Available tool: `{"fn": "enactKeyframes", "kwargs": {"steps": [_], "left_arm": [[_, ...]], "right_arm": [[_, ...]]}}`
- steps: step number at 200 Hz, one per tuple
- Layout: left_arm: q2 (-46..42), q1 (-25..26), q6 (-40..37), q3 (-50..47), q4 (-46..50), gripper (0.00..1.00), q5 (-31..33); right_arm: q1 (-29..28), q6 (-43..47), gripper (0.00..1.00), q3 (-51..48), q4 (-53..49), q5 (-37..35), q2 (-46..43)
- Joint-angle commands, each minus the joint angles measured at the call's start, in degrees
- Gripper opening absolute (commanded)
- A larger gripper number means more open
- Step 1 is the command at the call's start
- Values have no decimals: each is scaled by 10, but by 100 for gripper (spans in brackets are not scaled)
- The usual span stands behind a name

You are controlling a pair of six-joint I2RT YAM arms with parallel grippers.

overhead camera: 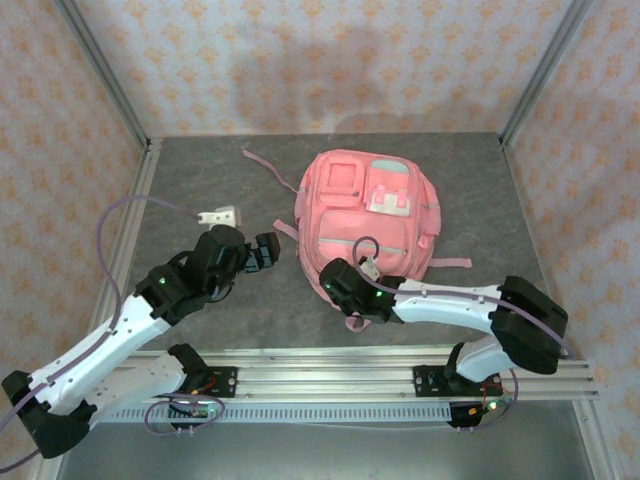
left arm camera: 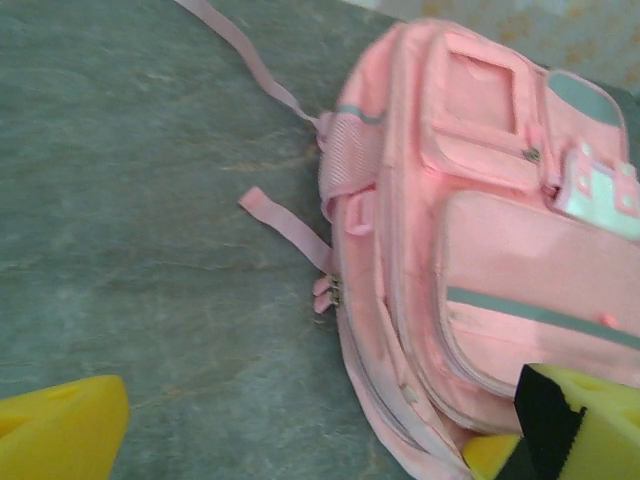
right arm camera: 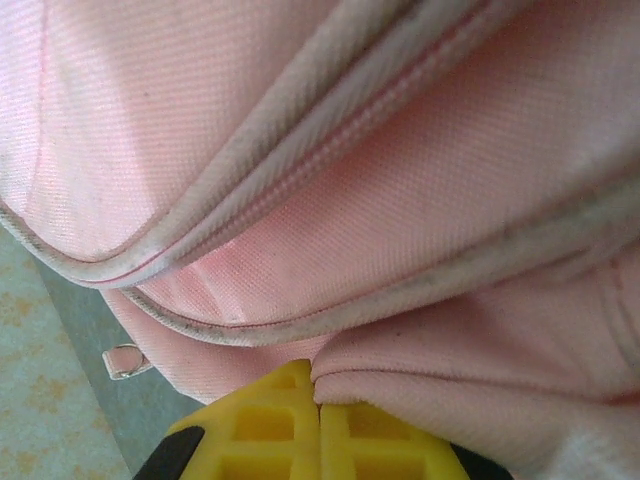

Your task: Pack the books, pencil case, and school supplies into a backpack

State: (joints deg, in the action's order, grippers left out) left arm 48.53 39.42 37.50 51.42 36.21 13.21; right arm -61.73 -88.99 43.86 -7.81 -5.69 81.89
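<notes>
Judging by the seemingly zipped backpack [overhead camera: 365, 215] on the desk [overhead camera: 215, 165], packing looks about done; left hand [overhead camera: 268, 250] wide, empty; right hand [right arm camera: 318, 425] closed against its near edge.

Open table [overhead camera: 200, 180] lies left of the backpack [overhead camera: 365, 215], crossed by loose straps [left arm camera: 290, 228].

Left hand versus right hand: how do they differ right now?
The left hand is open; the right hand is shut. The left hand sits beside the backpack, apart from it; the right hand presses against the backpack's pink fabric. Both have yellow fingers.
</notes>
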Motion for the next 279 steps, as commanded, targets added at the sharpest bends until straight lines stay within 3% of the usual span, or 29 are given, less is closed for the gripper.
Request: {"fn": "enactKeyframes", "kwargs": {"steps": [1,31,46,76,84,93,103,114,120,122,142,173,195,206,227,240,251,266,279], "left_arm": [[-31,0,29,-23,51,100,93],[-54,0,36,-36,51,95,116],[-48,0,32,-35,52,100,121],[-12,0,28,-14,71,100,120],[-4,0,23,-11,68,100,115],[1,0,9,-9,56,100,104],[2,0,-9,-8,39,100,93],[1,0,-18,-6,26,100,94],[1,0,-25,-5,16,100,97],[1,0,-28,-5,13,100,96],[7,0,-88,3,-23,100,91],[24,0,-260,5,-117,100,28],[29,0,-371,-32,-219,100,72],[31,-7,-413,-62,-288,100,102],[33,-54,-495,-136,-429,100,85],[39,-122,-489,-164,-478,100,62],[55,-201,-458,-166,-473,100,0],[92,-297,-390,-175,-483,100,-36],[122,-357,-338,-191,-497,100,-41]], "right_arm": [[-15,-4,0,8,15,-8,-7],[-20,5,0,-13,-4,-20,-42],[-22,9,0,-31,-5,-21,-61],[-22,44,0,-65,5,-27,-103],[-22,66,4,-66,2,-28,-114],[-22,99,17,-64,3,-28,-123],[-22,146,49,-59,6,-23,-132],[-22,197,74,-57,12,-16,-138],[-22,234,97,-59,27,-9,-160],[-22,245,100,-60,31,-7,-164],[-23,366,99,-80,73,-2,-233],[-23,528,99,9,-89,-98,-309],[-22,618,99,69,-145,-237,-350],[-22,652,99,84,-135,-344,-368],[-16,871,99,41,66,-499,-391],[10,1098,99,-35,270,-452,-394],[46,1215,99,-97,373,-373,-394],[86,1303,99,-173,446,-281,-394],[127,1293,99,-211,458,-262,-390]]}}
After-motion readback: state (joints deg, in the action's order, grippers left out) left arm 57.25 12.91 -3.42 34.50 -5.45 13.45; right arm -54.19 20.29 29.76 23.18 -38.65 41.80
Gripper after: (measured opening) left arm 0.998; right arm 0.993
